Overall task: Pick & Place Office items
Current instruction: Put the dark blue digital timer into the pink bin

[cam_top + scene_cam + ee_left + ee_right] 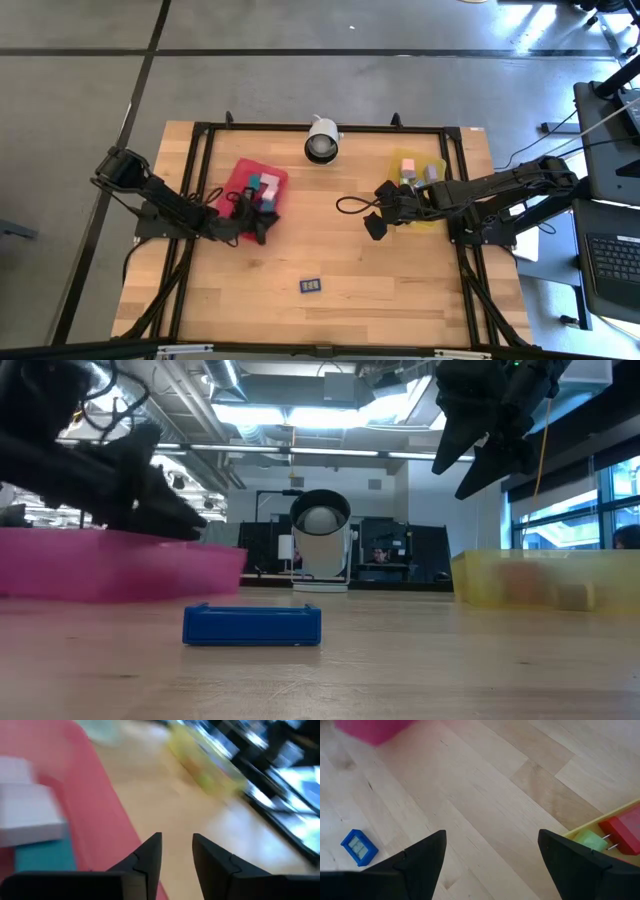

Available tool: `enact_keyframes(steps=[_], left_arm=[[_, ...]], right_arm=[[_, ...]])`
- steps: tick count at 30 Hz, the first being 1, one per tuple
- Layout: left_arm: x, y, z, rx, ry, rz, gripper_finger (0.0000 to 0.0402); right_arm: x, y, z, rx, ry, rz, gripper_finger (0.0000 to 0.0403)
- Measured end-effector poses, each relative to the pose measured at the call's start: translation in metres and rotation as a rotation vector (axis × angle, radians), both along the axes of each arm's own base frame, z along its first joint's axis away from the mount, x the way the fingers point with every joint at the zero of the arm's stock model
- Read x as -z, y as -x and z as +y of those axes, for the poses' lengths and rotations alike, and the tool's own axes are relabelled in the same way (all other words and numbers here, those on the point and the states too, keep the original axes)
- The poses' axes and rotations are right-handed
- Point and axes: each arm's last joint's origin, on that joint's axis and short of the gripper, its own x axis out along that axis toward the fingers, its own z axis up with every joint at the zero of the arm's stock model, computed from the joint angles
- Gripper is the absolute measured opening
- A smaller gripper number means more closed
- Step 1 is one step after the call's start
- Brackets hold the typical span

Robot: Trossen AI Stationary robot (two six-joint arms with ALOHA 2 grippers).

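One blue piece with a pale label point(311, 286) lies flat on the bare wood near the table's near edge, also visible in the low view point(252, 625) and the right wrist view point(359, 846). Teal, white and pink pieces point(265, 186) lie in the red tray point(240, 172). Lilac, pink and green pieces point(412, 172) lie in the yellow tray point(400, 157). My left gripper point(256, 226) hovers at the red tray's near right corner, fingers a little apart with nothing between them point(177, 851). My right gripper point(374, 222) hangs wide open above the wood, left of the yellow tray point(492, 855).
A white and black camera point(322, 140) stands at the far edge between the trays. Bare wood lies between the two trays and around the blue piece. A black frame point(330, 127) borders the tabletop. Cables loop beside my right gripper point(352, 205).
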Motion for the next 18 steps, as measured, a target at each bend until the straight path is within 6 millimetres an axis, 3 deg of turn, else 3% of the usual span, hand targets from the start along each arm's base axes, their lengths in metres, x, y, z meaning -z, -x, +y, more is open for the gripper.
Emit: enact_keyframes(steps=[7,13,18], left_arm=[[-0.017,-0.024,-0.017,0.282,0.116,0.007,0.0107],[-0.031,-0.028,-0.015,0.243,-0.253,0.053,0.0101],[-0.045,-0.025,-0.014,0.304,-0.350,0.030,0.0102]], right_arm=[[0.000,0.000,0.000,0.000,0.000,-0.002,0.0318],[0.000,0.000,0.000,0.000,-0.001,-0.003,0.0318],[0.000,0.000,0.000,0.000,-0.002,-0.007,0.0318]])
